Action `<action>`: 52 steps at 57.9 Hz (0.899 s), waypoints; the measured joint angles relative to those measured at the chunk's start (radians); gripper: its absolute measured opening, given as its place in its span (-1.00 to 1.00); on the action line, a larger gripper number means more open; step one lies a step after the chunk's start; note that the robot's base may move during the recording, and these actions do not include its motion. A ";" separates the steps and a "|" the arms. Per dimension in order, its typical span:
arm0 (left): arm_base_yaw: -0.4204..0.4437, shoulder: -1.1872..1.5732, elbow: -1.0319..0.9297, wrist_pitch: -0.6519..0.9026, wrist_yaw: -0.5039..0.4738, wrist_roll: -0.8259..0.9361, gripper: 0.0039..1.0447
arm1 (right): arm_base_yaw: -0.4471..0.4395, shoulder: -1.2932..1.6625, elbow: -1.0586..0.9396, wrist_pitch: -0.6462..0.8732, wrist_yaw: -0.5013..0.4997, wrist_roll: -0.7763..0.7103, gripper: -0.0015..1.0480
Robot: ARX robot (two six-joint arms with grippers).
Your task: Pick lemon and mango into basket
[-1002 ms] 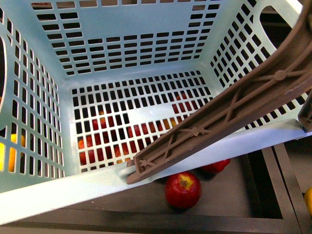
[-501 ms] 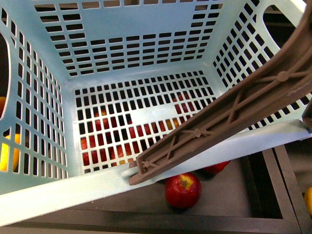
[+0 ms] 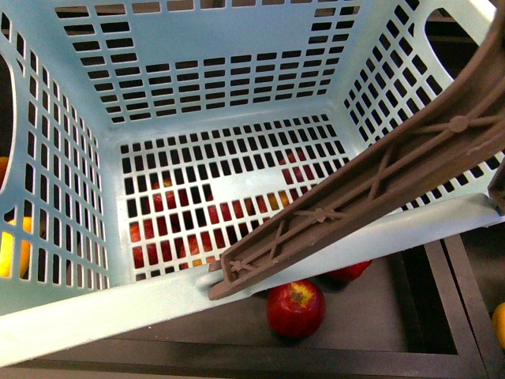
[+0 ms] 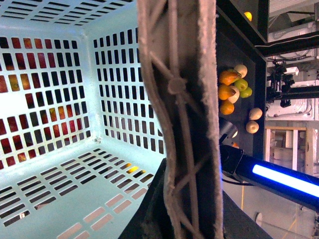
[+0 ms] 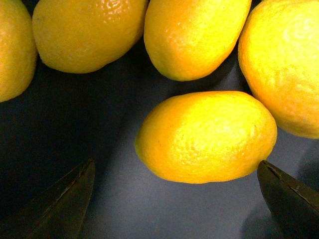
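the basket (image 3: 229, 35) has not shifted since a second ago, its near rim still in the same place.

Mint-teal basket (image 3: 118, 304), slotted grid all over — brown ribbed handle (image 3: 355, 197); red apple (image 3: 295, 308), yellow-flecked; lemon (image 5: 207, 137) bright yellow, dimpled.

Your front camera looks steeply down into the mint-teal slotted plastic basket (image 3: 237, 63), so near it fills the frame. Your left wrist camera sits against the brown ribbed swing handle (image 4: 184, 99), facing that same basket interior. Your right wrist camera looks past the right pincer (image 5: 175, 167), very near a bright-yellow oval lemon (image 5: 207, 137).
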 joint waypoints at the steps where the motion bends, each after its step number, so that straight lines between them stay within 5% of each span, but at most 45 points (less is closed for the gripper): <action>1: 0.000 0.000 0.000 0.000 0.000 0.000 -0.88 | 0.000 0.004 0.005 -0.002 0.002 0.000 0.83; 52: 0.000 0.000 0.000 0.000 0.000 0.000 -0.88 | -0.001 0.138 0.155 -0.064 0.011 0.003 0.77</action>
